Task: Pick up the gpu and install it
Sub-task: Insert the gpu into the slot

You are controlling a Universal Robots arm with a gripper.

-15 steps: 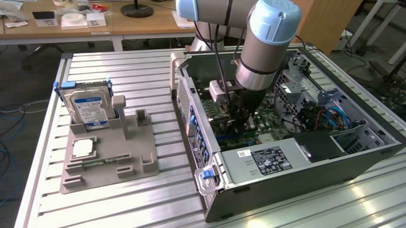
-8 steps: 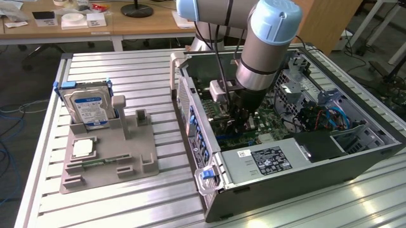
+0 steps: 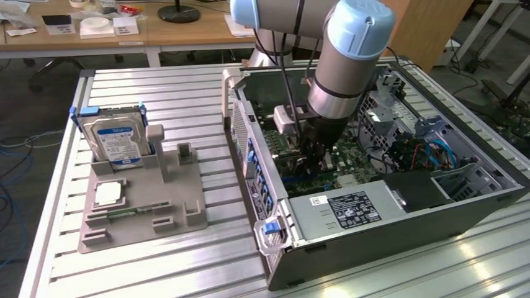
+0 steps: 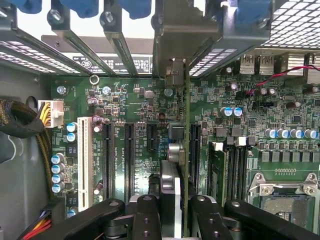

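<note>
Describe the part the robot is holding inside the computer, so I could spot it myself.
Find the open computer case on the slatted metal table; the arm reaches down into it over the green motherboard. Between the black gripper fingers stands the gpu, a thin card seen edge-on. Unlike the empty black slots beside it, it rises upright, with a metal end bracket.

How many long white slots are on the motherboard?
1. The white slot stands near the yellow-wired connector, apart from the gpu that the pincer holds. The pincer may hide others.
</note>
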